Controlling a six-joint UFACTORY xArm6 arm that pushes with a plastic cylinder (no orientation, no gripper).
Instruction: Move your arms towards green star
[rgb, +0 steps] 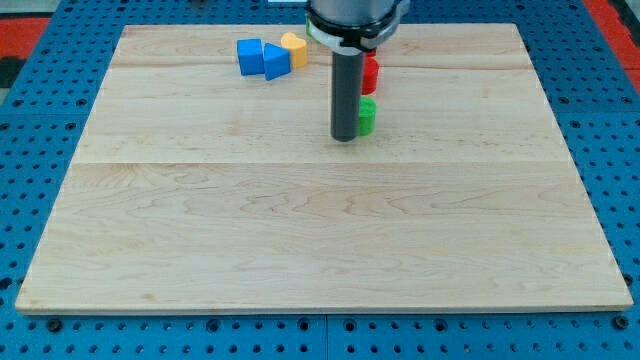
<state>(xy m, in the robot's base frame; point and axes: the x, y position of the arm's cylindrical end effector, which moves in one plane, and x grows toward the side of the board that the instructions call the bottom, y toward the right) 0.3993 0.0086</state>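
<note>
The arm comes down from the view's top, its dark straight rod standing upright over the pale wooden board (300, 230), and my tip (345, 138) rests on the wood just left of the small green block (367, 116), touching or nearly so; its star shape cannot be made out. There is no gripper, only the rod. A red block (370, 73) sits just above the green one, partly hidden. Further left lie a blue cube (249, 57), a blue triangular block (276, 62) and a yellow-orange block (294, 48), bunched together.

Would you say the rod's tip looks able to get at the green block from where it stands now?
Probably yes. My tip stands right beside the small green block, on its left in the view, with nothing between them. The rod hides part of the block, so I cannot confirm contact or its star shape.
</note>
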